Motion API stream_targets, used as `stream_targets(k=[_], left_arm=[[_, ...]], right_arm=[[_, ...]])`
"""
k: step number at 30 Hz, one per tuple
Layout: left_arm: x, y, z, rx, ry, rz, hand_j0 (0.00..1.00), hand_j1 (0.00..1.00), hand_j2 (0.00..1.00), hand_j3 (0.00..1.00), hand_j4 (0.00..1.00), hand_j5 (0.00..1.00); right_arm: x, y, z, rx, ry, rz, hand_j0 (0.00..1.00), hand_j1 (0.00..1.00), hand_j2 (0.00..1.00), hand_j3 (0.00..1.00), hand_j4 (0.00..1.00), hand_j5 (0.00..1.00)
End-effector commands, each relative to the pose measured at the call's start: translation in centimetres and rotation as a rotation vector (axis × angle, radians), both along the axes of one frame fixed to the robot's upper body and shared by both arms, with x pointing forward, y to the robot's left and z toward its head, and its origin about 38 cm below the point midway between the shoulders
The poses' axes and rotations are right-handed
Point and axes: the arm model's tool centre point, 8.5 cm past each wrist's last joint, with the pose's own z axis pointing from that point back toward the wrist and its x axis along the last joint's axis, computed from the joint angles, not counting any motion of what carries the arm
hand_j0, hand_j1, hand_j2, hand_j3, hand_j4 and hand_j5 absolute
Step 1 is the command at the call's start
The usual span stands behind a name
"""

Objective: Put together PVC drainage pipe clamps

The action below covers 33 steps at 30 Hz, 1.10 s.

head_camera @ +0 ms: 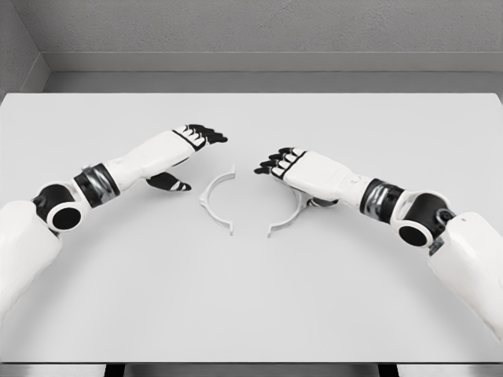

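Note:
Two white half-ring clamp pieces lie flat on the white table (251,314). The left half (213,201) curves open toward the right. The right half (289,221) curves open toward the left, and my right hand covers its upper part. A gap separates their ends. My left hand (192,145) hovers up and left of the left half, fingers relaxed and spread, thumb pointing down, holding nothing. My right hand (277,162) reaches in above the right half, dark fingertips extended toward the centre, empty.
The table's far edge meets a grey wall (251,31) at the back. Both forearms angle in from the lower corners over the tabletop.

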Motion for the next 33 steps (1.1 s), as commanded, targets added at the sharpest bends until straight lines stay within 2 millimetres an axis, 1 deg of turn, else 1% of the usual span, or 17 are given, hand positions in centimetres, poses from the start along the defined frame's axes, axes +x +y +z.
stream_targets(k=[1, 4, 11, 13, 17, 19, 20, 22, 23, 24, 26, 28, 29, 30, 31, 32, 33], left_arm=[[-0.1, 0.1, 0.4, -0.006, -0.008, -0.002, 1.0, 1.0, 1.0, 1.0, 1.0, 1.0], [-0.1, 0.3, 0.4, -0.003, -0.007, -0.001, 1.0, 1.0, 1.0, 1.0, 1.0, 1.0], [-0.1, 0.3, 0.4, -0.003, -0.007, -0.001, 1.0, 1.0, 1.0, 1.0, 1.0, 1.0], [-0.1, 0.3, 0.3, -0.003, -0.006, 0.001, 1.0, 1.0, 1.0, 1.0, 1.0, 1.0], [-0.1, 0.3, 0.2, 0.001, -0.005, 0.0, 1.0, 1.0, 1.0, 1.0, 1.0, 1.0], [-0.1, 0.3, 0.2, 0.003, -0.003, 0.0, 1.0, 1.0, 1.0, 1.0, 1.0, 1.0], [-0.1, 0.3, 0.1, 0.003, -0.003, 0.0, 1.0, 1.0, 1.0, 1.0, 1.0, 1.0], [-0.2, 0.3, 0.0, 0.005, -0.002, 0.0, 1.0, 1.0, 1.0, 1.0, 1.0, 1.0], [-0.2, 0.1, 0.0, 0.003, -0.002, -0.001, 1.0, 1.0, 1.0, 1.0, 1.0, 1.0], [-0.2, 0.1, -0.1, 0.005, 0.0, -0.002, 1.0, 1.0, 1.0, 1.0, 1.0, 1.0], [-0.5, -0.9, -0.8, 0.02, 0.015, -0.03, 1.0, 1.0, 1.0, 1.0, 1.0, 1.0], [-0.7, -1.1, -1.0, 0.018, 0.02, -0.033, 1.0, 1.0, 1.0, 1.0, 1.0, 1.0], [-0.7, -1.1, -1.0, 0.019, 0.02, -0.036, 1.0, 1.0, 1.0, 1.0, 1.0, 1.0], [-0.7, -1.2, -1.1, 0.017, 0.02, -0.037, 1.0, 1.0, 1.0, 1.0, 1.0, 1.0], [-0.8, -1.3, -1.1, 0.017, 0.021, -0.038, 1.0, 1.0, 1.0, 1.0, 1.0, 1.0], [-0.7, -1.2, -1.1, 0.017, 0.02, -0.037, 1.0, 1.0, 1.0, 1.0, 1.0, 1.0], [-0.7, -1.2, -1.1, 0.017, 0.02, -0.037, 1.0, 1.0, 1.0, 1.0, 1.0, 1.0]], right_arm=[[-0.1, 0.4, -0.2, 0.003, 0.009, -0.001, 1.0, 1.0, 1.0, 1.0, 1.0, 1.0], [0.0, 1.1, 0.0, 0.002, 0.005, 0.005, 1.0, 1.0, 1.0, 1.0, 1.0, 1.0], [0.1, 1.1, 0.1, 0.003, 0.002, 0.006, 1.0, 1.0, 1.0, 1.0, 1.0, 1.0], [-0.1, 1.3, 0.8, 0.015, -0.016, 0.014, 1.0, 1.0, 1.0, 1.0, 1.0, 1.0], [0.0, 0.8, 1.2, 0.012, -0.024, 0.008, 1.0, 1.0, 1.0, 1.0, 1.0, 1.0], [0.8, -2.6, 4.5, 0.016, -0.101, -0.049, 1.0, 1.0, 1.0, 1.0, 1.0, 1.0], [0.9, -3.8, 5.2, 0.005, -0.114, -0.067, 1.0, 1.0, 1.0, 1.0, 1.0, 1.0], [0.8, -6.0, 5.7, -0.01, -0.106, -0.089, 1.0, 1.0, 1.0, 1.0, 1.0, 1.0], [0.8, -7.4, 6.2, -0.009, -0.103, -0.102, 1.0, 1.0, 1.0, 1.0, 1.0, 1.0], [0.7, -9.6, 7.3, 0.005, -0.113, -0.13, 1.0, 1.0, 1.0, 1.0, 1.0, 1.0], [-0.7, -13.1, 7.2, 0.043, -0.116, -0.169, 1.0, 1.0, 1.0, 1.0, 1.0, 1.0], [-2.3, -16.0, 7.3, 0.072, -0.139, -0.189, 1.0, 1.0, 1.0, 1.0, 1.0, 1.0], [-2.7, -17.6, 7.9, 0.085, -0.163, -0.221, 1.0, 1.0, 1.0, 1.0, 1.0, 1.0], [-3.4, -19.0, 7.4, 0.1, -0.157, -0.267, 1.0, 1.0, 1.0, 1.0, 1.0, 1.0], [-3.5, -19.8, 7.5, 0.112, -0.164, -0.295, 1.0, 1.0, 1.0, 1.0, 1.0, 1.0], [-3.6, -20.0, 7.5, 0.123, -0.168, -0.306, 1.0, 1.0, 1.0, 1.0, 1.0, 1.0], [-3.6, -19.8, 7.0, 0.135, -0.157, -0.309, 1.0, 1.0, 1.0, 1.0, 1.0, 1.0]])
